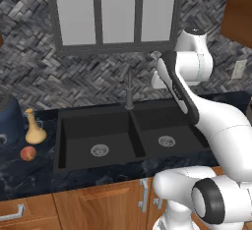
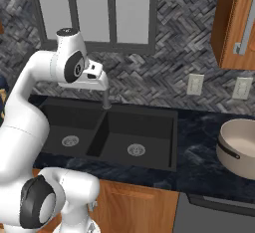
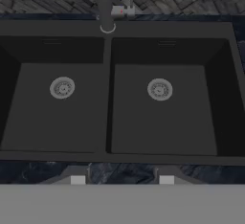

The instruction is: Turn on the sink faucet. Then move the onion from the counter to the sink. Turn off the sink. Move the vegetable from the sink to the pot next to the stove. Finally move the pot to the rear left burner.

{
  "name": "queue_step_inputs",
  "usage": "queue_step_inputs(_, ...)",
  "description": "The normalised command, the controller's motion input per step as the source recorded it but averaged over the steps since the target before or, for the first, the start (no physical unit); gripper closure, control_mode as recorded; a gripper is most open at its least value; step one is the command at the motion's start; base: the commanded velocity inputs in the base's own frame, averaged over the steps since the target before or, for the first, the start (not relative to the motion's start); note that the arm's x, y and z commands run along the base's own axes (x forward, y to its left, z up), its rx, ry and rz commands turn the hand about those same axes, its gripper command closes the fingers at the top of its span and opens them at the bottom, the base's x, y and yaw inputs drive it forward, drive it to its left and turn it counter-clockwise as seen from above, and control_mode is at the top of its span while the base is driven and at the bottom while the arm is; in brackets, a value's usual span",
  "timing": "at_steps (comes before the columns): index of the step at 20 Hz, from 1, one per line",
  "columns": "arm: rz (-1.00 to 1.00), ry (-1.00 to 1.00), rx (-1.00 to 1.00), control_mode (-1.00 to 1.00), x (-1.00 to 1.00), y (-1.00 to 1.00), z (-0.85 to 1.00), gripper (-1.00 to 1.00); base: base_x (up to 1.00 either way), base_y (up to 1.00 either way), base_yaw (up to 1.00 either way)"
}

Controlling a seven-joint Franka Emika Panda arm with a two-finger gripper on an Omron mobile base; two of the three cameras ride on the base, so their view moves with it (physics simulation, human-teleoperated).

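1. Hovering above the sink (image 3: 119, 108), claw (image 3: 122, 180) with fingertips (image 3: 78, 180) parted at the bottom of the hand view, nothing between them: open and empty.
2. Straight ahead, at top centre of the hand view: sink faucet (image 3: 105, 7), slim upright metal spout, short lever handle (image 3: 125, 10) just to its right. Likely stiff and smooth; best nudged at the lever's free end rather than pinched, since a hard round stem may slip.
3. Below it, the two black basins, each with a silver drain; no water seen running, so the tap step looks not yet done.
4. Farther out, at lower left of the left base view: onion (image 1: 28, 153) on the desk (image 1: 29, 175), just below a tan vase (image 1: 35, 128). Probably light, firm, prone to rolling; grip across its widest middle.
5. At right edge of the right base view: pot (image 2: 240, 147), on the desk, well apart from the sink.
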Motion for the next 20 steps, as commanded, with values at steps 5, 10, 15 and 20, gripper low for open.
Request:
queue_step_inputs(5,0.00,0.00,0.00,1.00,0.00,0.00,0.00,-1.00,0.04,0.02,0.00)
queue_step_inputs(10,0.00,0.00,0.00,1.00,0.00,0.00,0.00,-1.00,0.23,0.14,0.00)
queue_step_inputs(15,0.00,0.00,0.00,1.00,0.00,0.00,0.00,-1.00,0.25,0.22,-0.01)
queue_step_inputs(20,0.00,0.00,0.00,1.00,0.00,0.00,0.00,-1.00,0.26,0.34,0.00)
